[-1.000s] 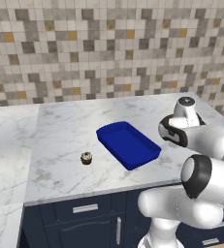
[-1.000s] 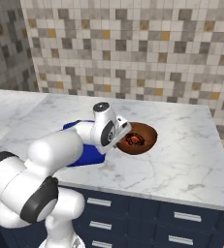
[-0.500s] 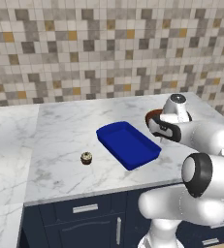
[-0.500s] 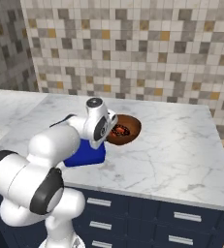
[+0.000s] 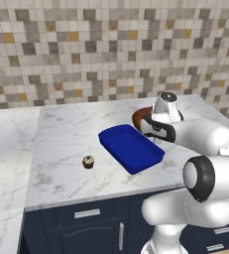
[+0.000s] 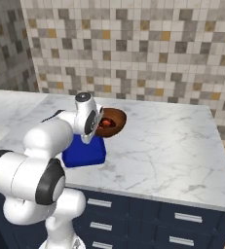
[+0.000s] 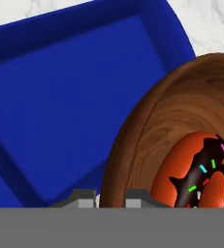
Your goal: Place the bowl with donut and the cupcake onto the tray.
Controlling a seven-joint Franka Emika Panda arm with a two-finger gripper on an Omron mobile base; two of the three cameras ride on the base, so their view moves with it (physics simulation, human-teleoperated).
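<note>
My gripper (image 7: pixel 110 199) is clamped on the rim of the bowl with donut (image 7: pixel 191 160), one fingertip each side of the wall. Bowl is lifted off the counter (image 6: pixel 167 146), hanging beside the far right edge of the tray (image 5: pixel 131 148). Cupcake (image 5: pixel 88 161) sits on the marble, left of the tray, apart from it.

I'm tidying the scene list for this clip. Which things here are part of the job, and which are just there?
Part of the job:
- bowl with donut, held by its rim in the pincer
- blue tray
- cupcake, on the counter beside the tray

Just there:
- marble counter
- tiled wall
- drawer fronts
</note>
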